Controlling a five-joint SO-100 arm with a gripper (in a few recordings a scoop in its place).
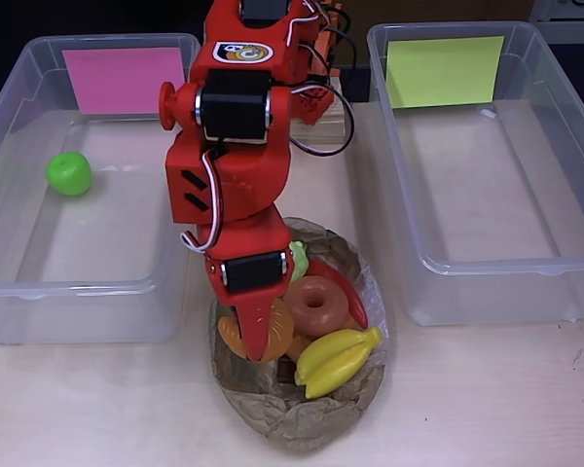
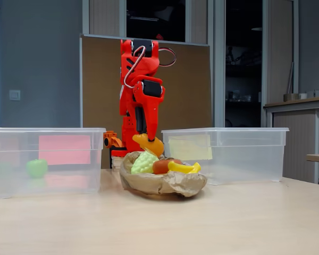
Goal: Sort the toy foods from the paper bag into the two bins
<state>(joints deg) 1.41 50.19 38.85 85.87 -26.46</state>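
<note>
Gripper [image 1: 258, 336] down over the left side of the paper bag [image 1: 302, 418] in the overhead view, fingers clamped on the orange croissant [image 1: 236, 339], pinched from above; in the fixed view, croissant [image 2: 150, 144] raised just clear of the pile, hanging at the gripper [image 2: 147, 139] tip. Early in the job, by the look of it: one green apple [image 1: 69, 173] already down in the pink-card bin [image 1: 0, 282] on the left, resting near that bin's left wall, and the yellow-green-card bin [image 1: 467, 272] on the right bare inside. Plenty left in the bag: brown donut [image 1: 317, 304] right beside the gripper, touching or nearly touching the croissant; yellow bananas [image 1: 336, 358] below and to the right of the donut; red chili [image 1: 343, 290] curving along the far side; pale-green grapes [image 2: 144, 162] tucked under the arm, plainer in the fixed view. Something dark under the bananas, too hidden to name. Bag between the two bins, toward the near table edge. Croissant looking like the second piece out, its bin not settled by these pictures.
</note>
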